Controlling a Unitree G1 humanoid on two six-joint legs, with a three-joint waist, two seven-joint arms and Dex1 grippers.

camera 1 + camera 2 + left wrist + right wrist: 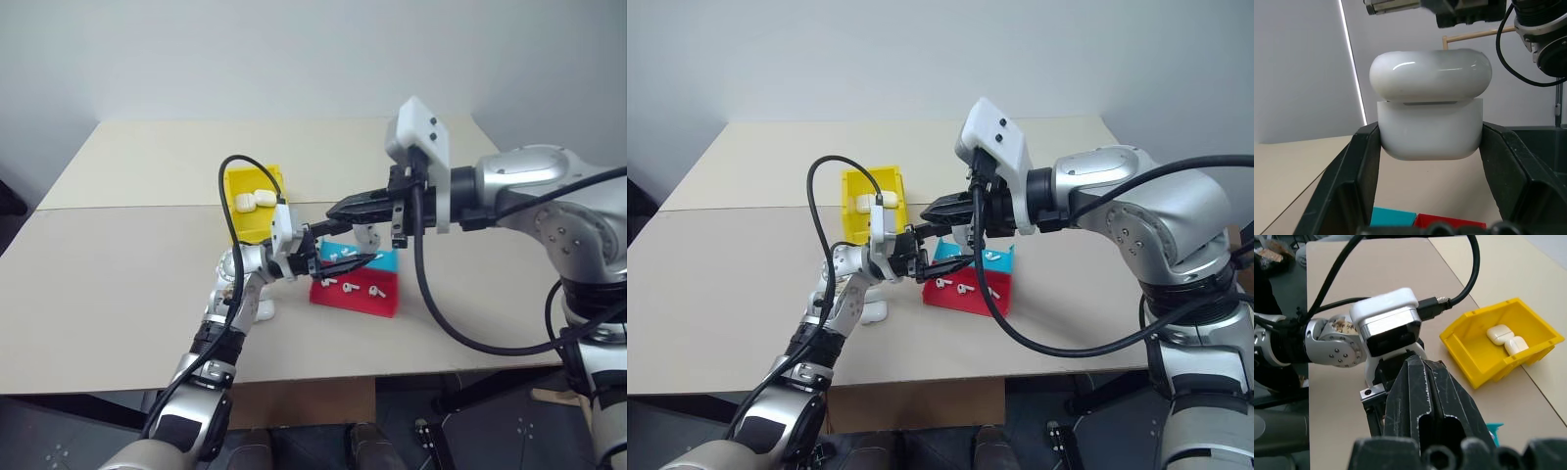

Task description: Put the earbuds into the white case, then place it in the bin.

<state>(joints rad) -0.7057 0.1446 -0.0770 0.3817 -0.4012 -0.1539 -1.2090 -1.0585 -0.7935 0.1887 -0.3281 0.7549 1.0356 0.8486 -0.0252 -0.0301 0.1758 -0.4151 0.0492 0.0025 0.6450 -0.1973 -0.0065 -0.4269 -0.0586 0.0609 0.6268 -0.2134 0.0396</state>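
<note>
My left gripper (pixel 345 262) is shut on a white case (pixel 1430 117). The case sits between the two black fingers (pixel 1364 166), its lid open and tipped back on its hinge. My right gripper (pixel 338 209) hovers just above and beside the left one. Its fingers are shut and pressed together, and I see nothing between them (pixel 1418 369). Both grippers hang over the near side of the table, above a tray where several tiny white earbuds (pixel 351 288) lie. The yellow bin (pixel 235 181) stands behind the left gripper and holds two white cases (pixel 253 200).
The earbuds lie in a shallow red tray (pixel 387 305) with a teal part (pixel 389 260), below the grippers. Another white case (pixel 874 311) lies on the beige table (pixel 118 274) under my left forearm. A black cable loops above the left wrist.
</note>
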